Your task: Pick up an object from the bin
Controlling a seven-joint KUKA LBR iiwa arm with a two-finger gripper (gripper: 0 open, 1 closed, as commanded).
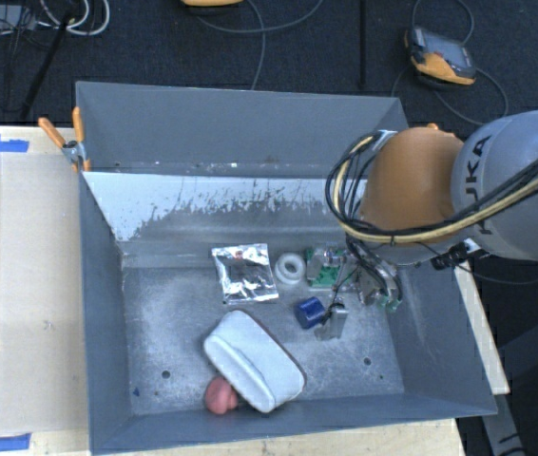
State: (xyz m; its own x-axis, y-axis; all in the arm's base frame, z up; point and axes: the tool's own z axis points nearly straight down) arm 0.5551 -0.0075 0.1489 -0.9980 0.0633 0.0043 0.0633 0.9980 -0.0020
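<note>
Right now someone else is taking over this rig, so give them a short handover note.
Tool: down in the right half of the bin, next to a small blue object; its grip cannot be told.
Nearby: white tape roll, small green piece, crumpled silver foil packet.
Front: white folded pad partly over a pink lump.
Done: nothing lifted out yet.
Left: grasp one thing and raise it.

Small dark-blue block [309, 311]: chunky, roughly cuboid, lying slightly askew on the floor of the bin [169, 335], right of centre. It sits just beside the end effector [334, 319], on that part's left; contact cannot be told. White tape ring [291, 267] lies near, up-left.
</note>
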